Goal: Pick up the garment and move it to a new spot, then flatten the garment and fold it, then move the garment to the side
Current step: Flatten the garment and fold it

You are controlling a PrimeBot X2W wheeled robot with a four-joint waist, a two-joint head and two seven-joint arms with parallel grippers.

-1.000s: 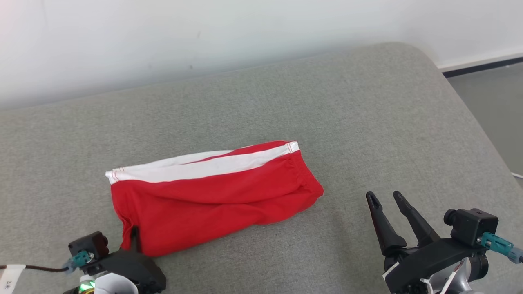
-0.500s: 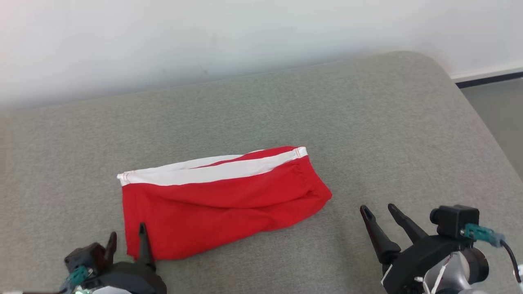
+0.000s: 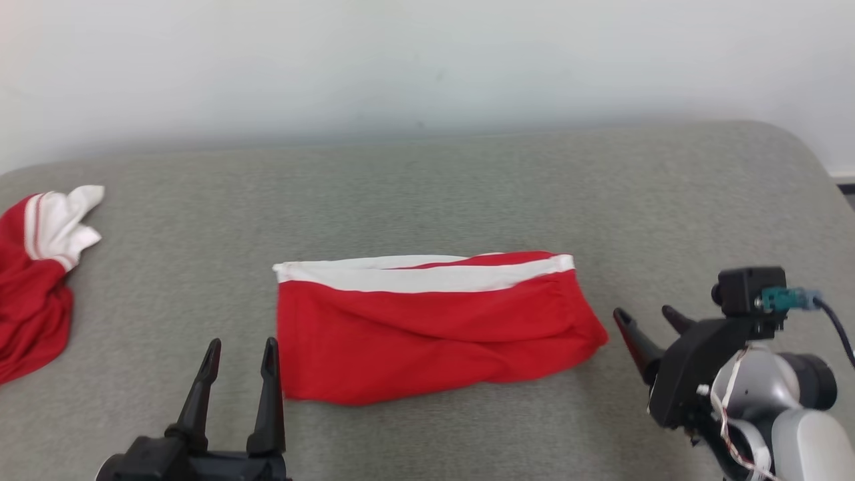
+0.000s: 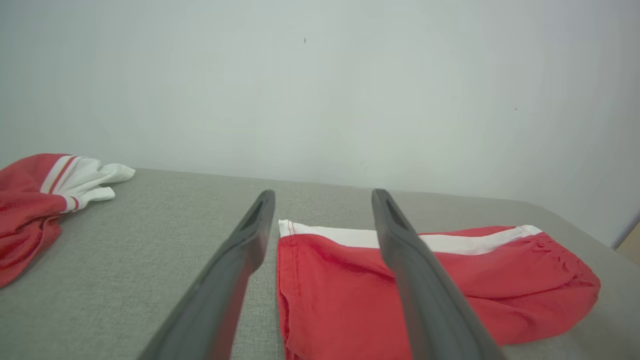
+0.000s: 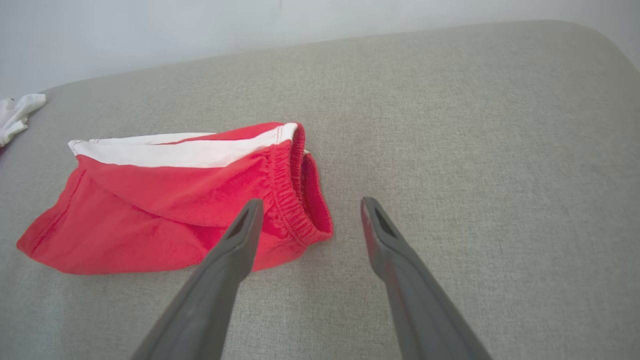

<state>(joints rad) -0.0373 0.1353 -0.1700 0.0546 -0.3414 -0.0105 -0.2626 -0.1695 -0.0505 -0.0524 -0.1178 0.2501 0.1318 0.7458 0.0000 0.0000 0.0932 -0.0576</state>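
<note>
Red folded garment (image 3: 434, 327) lies between left gripper (image 3: 242, 343) and right gripper (image 3: 642, 312), both spread and empty.

**Head view.** Left gripper (image 3: 242, 343), lower left: its two long dark fingers (image 3: 270, 387) point up the view, nearly parallel, with the jaws standing apart and nothing between them. Right gripper (image 3: 642, 312), lower right: its fingers angle up and toward the left, with the jaws likewise parted and empty. Behind them a black mount carries the wrist camera (image 3: 747, 291). The pale grey forearm (image 3: 805, 437) runs off the bottom corner.

**Wrist views.** Each pair of fingers rises from the bottom edge, spread wide, with nothing gripped.
</note>
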